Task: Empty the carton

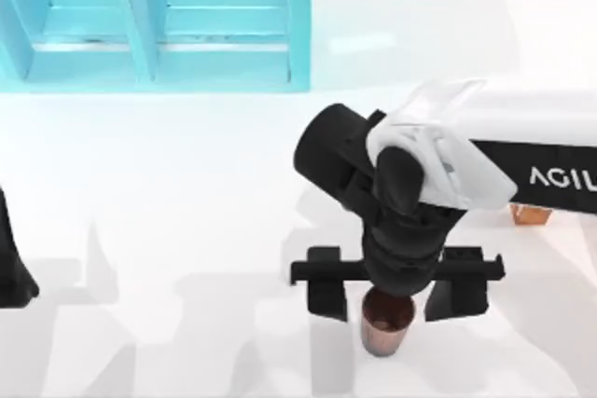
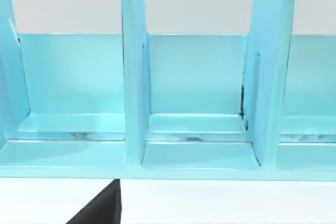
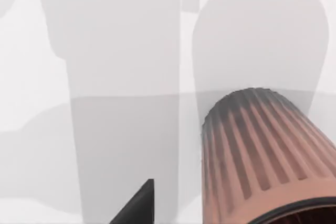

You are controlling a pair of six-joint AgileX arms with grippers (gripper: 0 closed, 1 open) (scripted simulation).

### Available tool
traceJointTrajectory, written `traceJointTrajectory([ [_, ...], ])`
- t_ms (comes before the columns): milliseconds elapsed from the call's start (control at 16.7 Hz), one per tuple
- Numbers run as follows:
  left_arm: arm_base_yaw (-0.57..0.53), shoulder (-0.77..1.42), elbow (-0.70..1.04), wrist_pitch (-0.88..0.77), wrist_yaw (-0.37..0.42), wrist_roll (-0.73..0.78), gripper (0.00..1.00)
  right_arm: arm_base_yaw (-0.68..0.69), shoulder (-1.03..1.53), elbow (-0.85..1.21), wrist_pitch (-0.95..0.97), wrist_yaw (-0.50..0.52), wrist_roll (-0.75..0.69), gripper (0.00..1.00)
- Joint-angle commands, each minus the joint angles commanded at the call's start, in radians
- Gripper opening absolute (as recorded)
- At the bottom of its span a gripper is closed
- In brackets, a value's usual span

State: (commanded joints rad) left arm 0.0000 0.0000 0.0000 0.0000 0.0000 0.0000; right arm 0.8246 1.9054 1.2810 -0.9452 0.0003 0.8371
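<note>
Right claw is set wide astride the ribbed reddish-brown round cup, nothing gripped. Small orange-brown carton lies well behind, part-hidden under the arm. Risk: wrong obj. taken, or cup tipped by closing fingers. Left arm parked at table's left edge.

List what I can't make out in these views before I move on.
- Carton: top view, mostly hidden under the right arm; just an orange-brown corner shows.
- Cup: top view, its far rim is covered by the right gripper; right wrist view, its mouth is cut off by the frame edge.
- Left arm: parked at the table's left edge, cut off by the frame.
- Shelf: cut off in the left wrist view.
</note>
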Motion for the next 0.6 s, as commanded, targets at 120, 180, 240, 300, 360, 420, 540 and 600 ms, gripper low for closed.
traceJointTrajectory([
  [120,0.000,0.000,0.000,0.000,0.000,0.000,1.00,0.000,0.000,0.000,0.000,0.000,0.000,1.00],
  [180,0.000,0.000,0.000,0.000,0.000,0.000,1.00,0.000,0.000,0.000,0.000,0.000,0.000,1.00],
  [240,0.000,0.000,0.000,0.000,0.000,0.000,1.00,0.000,0.000,0.000,0.000,0.000,0.000,1.00],
  [300,0.000,0.000,0.000,0.000,0.000,0.000,1.00,0.000,0.000,0.000,0.000,0.000,0.000,1.00],
  [360,0.000,0.000,0.000,0.000,0.000,0.000,1.00,0.000,0.000,0.000,0.000,0.000,0.000,1.00],
  [420,0.000,0.000,0.000,0.000,0.000,0.000,1.00,0.000,0.000,0.000,0.000,0.000,0.000,1.00],
  [540,0.000,0.000,0.000,0.000,0.000,0.000,1.00,-0.001,-0.001,0.003,-0.003,0.000,0.000,1.00],
  [600,0.000,0.000,0.000,0.000,0.000,0.000,1.00,0.000,-0.002,0.014,-0.016,0.000,-0.001,1.00],
])
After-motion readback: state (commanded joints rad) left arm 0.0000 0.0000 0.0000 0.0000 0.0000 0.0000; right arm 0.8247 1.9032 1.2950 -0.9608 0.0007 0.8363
